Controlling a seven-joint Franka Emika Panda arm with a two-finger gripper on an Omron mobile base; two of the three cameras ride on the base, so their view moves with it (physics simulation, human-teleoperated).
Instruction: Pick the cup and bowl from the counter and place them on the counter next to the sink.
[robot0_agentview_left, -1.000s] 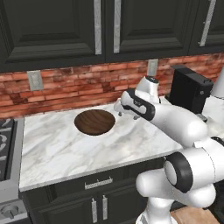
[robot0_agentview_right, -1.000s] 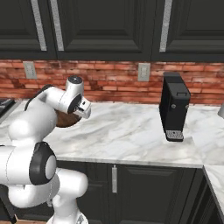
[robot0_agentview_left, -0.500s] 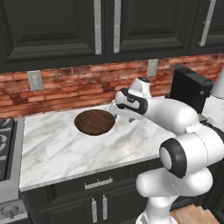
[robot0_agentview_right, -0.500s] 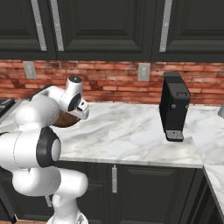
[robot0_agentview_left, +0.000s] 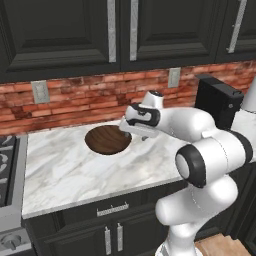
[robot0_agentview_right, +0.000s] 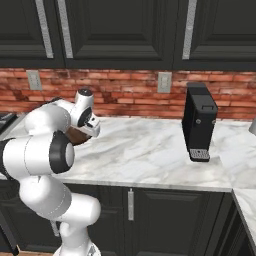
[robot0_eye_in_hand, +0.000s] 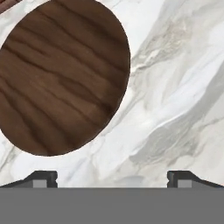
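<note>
The bowl (robot0_agentview_left: 108, 140) is sitting on the counter (robot0_agentview_left: 75, 170) near the brick wall, empty and untouched. The gripper (robot0_eye_in_hand: 112, 178) is hovering above its right edge with fingers spread wide, holding nothing; in the hand view the bowl is lying toward ten o'clock, off the line between the fingertips (robot0_eye_in_hand: 43, 178). To grasp it well, I judge the hand is needing to shift toward ten o'clock until one finger is over the inside and one outside the rim, then descend and pinch the wall

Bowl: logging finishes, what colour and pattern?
Dark brown wood grain bowl; hand view shows it best.
</note>
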